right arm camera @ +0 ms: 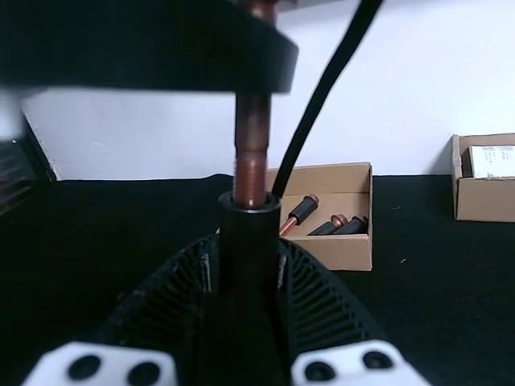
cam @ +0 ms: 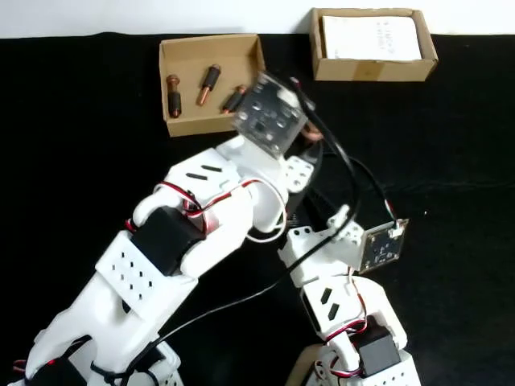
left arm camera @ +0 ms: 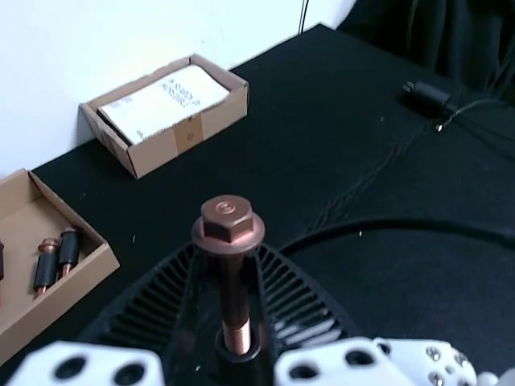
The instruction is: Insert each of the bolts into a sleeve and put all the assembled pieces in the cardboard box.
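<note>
The right gripper [right arm camera: 245, 261] clamps a black sleeve [right arm camera: 249, 219] upright. The left gripper [left arm camera: 229, 269] pinches a copper bolt [left arm camera: 228, 229], its threaded tip in the sleeve's mouth (depth hidden). Beyond them on the table, the cardboard box [cam: 209, 39] holds four assembled pieces [cam: 208, 84], and a second box [cam: 374, 69] stands well apart.
</note>
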You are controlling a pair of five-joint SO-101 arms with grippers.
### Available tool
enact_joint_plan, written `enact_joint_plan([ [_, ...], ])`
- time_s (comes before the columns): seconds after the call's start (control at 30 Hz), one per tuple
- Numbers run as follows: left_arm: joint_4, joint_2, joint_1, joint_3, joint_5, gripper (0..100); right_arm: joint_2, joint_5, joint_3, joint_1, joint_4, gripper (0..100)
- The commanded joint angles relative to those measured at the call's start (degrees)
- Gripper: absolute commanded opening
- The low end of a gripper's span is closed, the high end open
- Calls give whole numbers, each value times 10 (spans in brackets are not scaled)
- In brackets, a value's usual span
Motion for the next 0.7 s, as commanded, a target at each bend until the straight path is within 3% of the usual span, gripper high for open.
enact_joint_plan([
  [0.0, 11, -2, 3, -15, -7, 10, -5, 4, -2, 5, -13, 6],
  [0.43, 27, -1, 2, 24, -7, 52, -6, 4, -2, 5, -13, 6],
  [0.67, 96, -2, -10, 17, -4, 100, -6, 4, -2, 5, -13, 6],
])
